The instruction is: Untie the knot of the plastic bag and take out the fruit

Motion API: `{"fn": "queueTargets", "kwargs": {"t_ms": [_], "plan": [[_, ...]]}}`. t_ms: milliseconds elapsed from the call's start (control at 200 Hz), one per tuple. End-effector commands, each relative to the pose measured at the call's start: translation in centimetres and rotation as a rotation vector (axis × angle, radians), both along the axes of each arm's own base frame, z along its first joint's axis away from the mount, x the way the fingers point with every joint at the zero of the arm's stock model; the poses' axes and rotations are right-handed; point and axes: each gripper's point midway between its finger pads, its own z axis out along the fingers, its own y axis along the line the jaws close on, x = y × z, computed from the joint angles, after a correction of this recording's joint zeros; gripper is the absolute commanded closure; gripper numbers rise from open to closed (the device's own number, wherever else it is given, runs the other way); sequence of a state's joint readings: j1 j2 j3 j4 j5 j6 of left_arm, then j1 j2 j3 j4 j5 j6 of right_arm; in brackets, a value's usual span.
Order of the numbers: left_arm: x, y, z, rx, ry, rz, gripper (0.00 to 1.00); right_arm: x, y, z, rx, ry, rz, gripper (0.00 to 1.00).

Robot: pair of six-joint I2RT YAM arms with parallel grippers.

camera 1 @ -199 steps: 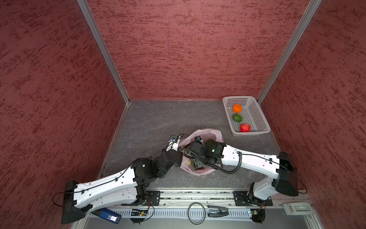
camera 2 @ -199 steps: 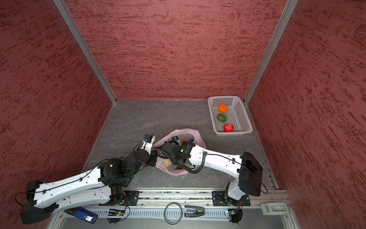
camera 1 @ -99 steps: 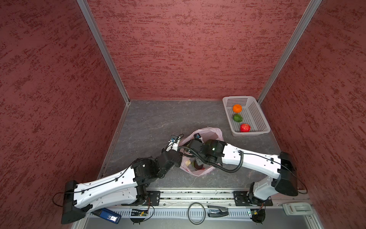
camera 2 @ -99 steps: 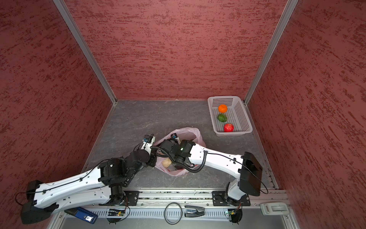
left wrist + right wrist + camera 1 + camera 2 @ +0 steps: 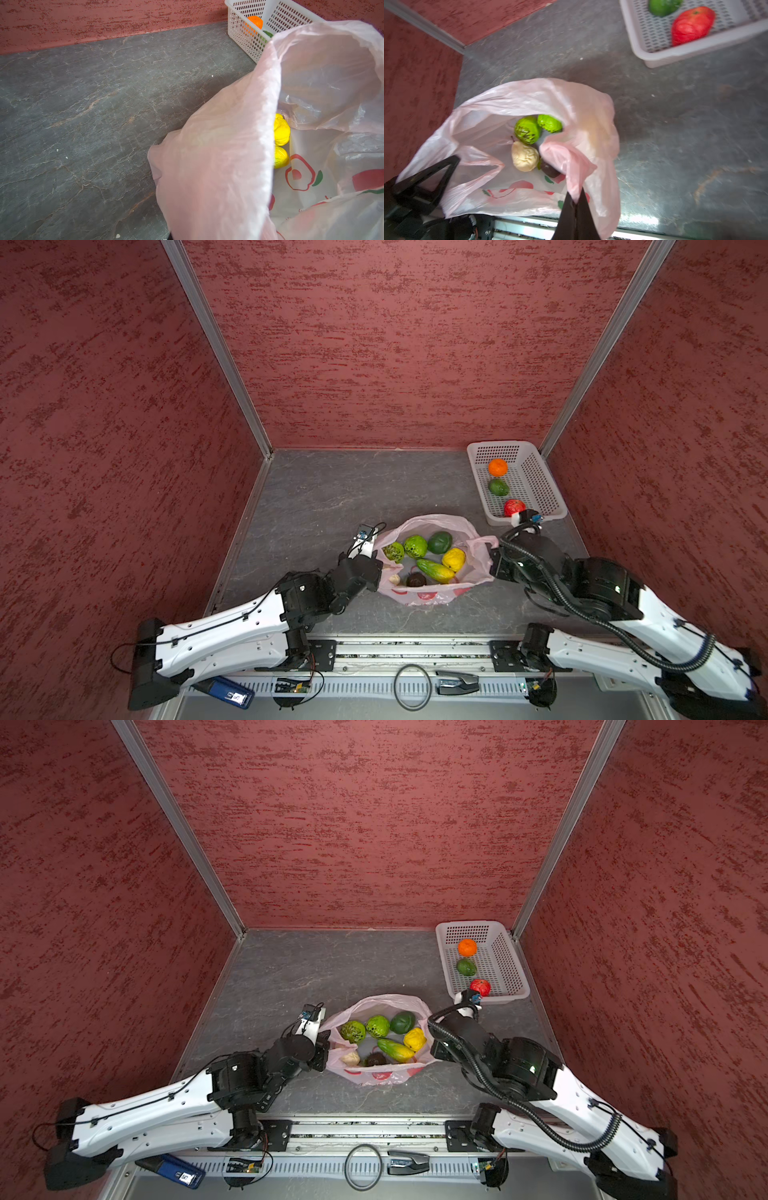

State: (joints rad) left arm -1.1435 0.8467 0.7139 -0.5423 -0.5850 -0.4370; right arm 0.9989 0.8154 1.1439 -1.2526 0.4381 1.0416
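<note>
The pink plastic bag (image 5: 424, 598) (image 5: 374, 1078) lies mouth-open in the middle of the floor. Inside lies the fruit: bright green (image 5: 415, 546), dark green (image 5: 439, 542), yellow (image 5: 454, 559), dark brown (image 5: 415, 580) and beige (image 5: 525, 155) pieces. My left gripper (image 5: 375, 566) sits at the bag's left rim; pink film (image 5: 218, 166) covers its jaws in the left wrist view. My right gripper (image 5: 576, 202) (image 5: 492, 558) is shut on the right handle of the bag, held out to the right. The knot is not in view; the two handles are apart.
A white perforated basket (image 5: 555, 506) stands at the back right with an orange mandarin (image 5: 497, 467), a green fruit (image 5: 498, 487) and a red fruit (image 5: 514, 507). Red walls enclose three sides. A blue device (image 5: 226, 691) and a cable ring (image 5: 411, 686) lie on the front rail.
My right gripper was over the bag's middle; it has shut on the right handle and pulled it out to the right, widening the mouth. The left arm has barely moved.
</note>
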Motion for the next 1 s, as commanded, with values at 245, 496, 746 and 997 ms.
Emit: {"fn": "queueTargets", "kwargs": {"t_ms": [245,496,746,997], "plan": [[-0.2,0.5,0.0,0.002,0.002,-0.005,1.0,-1.9,-5.8,-9.3,-0.203,0.251,-0.256,1.0],[-0.4,0.7,0.5,-0.011,-0.006,-0.012,1.0,-0.8,-5.4,-12.1,-0.257,0.329,-0.225,1.0],[-0.5,0.5,1.0,-0.025,-0.014,-0.033,1.0,-0.6,-2.9,-8.6,-0.146,0.294,-0.085,0.67],[-0.5,-0.1,1.4,-0.03,-0.024,-0.051,1.0,-2.2,-2.5,-1.4,-0.022,0.236,0.001,0.45]]}}
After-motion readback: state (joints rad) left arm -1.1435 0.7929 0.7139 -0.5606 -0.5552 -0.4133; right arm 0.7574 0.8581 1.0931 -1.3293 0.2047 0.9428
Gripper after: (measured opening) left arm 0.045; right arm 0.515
